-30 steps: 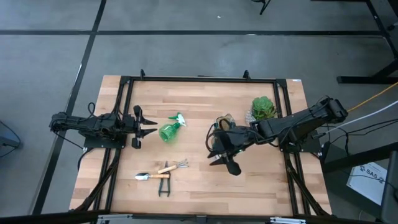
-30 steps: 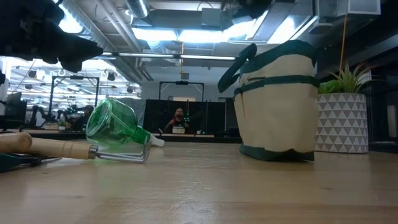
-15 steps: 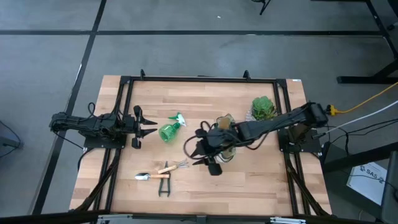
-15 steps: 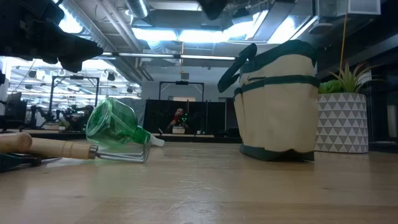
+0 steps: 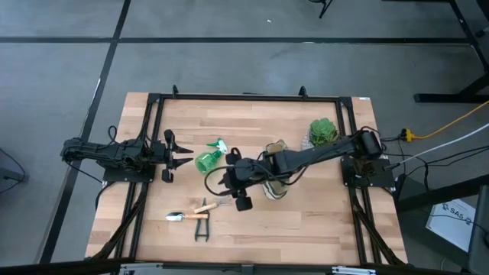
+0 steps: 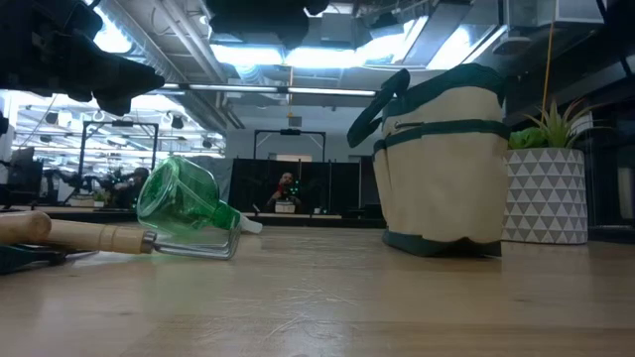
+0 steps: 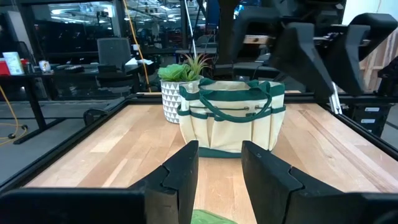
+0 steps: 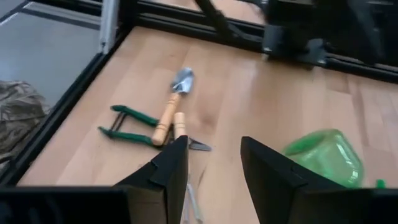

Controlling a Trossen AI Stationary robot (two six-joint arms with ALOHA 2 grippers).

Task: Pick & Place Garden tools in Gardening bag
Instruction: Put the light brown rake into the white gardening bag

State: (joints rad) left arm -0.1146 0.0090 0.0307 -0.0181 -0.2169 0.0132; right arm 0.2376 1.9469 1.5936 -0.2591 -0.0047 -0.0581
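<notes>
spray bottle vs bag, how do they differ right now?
The spray bottle lies on its side; the bag stands upright. The bottle is translucent green, the bag beige fabric with dark green trim. The bag is clearly bigger. Both rest on the table, neither held.

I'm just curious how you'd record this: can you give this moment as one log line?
left gripper: open, waiting beside bottle | right gripper: open, empty, above rake | trowel, shears: on table | bag: upright

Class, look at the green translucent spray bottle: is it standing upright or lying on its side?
On its side. The green translucent spray bottle lies flat on the wooden table, its nozzle pointing sideways.
</notes>
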